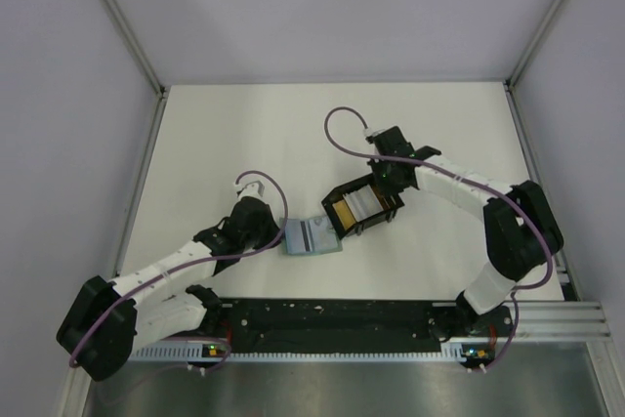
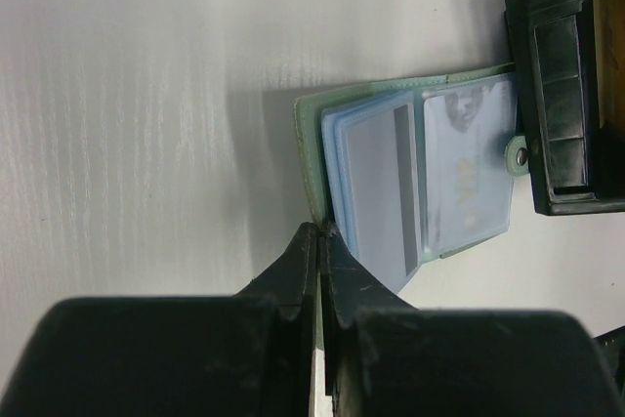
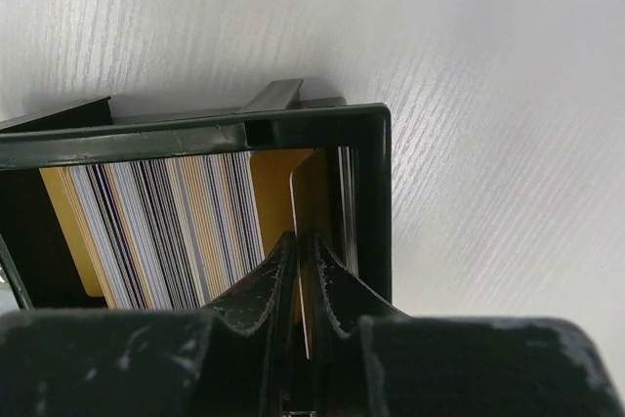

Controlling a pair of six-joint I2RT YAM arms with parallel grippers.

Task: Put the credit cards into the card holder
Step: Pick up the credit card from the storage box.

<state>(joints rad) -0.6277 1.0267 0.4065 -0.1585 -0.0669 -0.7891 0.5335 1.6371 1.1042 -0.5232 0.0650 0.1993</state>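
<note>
The sage-green card holder (image 1: 312, 238) lies open on the table, its pale blue slotted pages (image 2: 420, 178) facing up with a grey-white card in one sleeve. My left gripper (image 2: 321, 232) is shut on the holder's green cover edge (image 2: 311, 158) midway along its left side. The credit cards (image 3: 166, 222) stand on edge as a packed stack inside a black box (image 1: 363, 206). My right gripper (image 3: 304, 241) reaches into that box and is barely open around one yellow-orange card (image 3: 319, 192) at the stack's right end, beside the box wall.
The black box rim (image 3: 225, 132) sits just right of the card holder, nearly touching its snap tab (image 2: 518, 154). White enclosure walls and metal posts border the table. A black rail (image 1: 332, 319) runs along the near edge between the arm bases.
</note>
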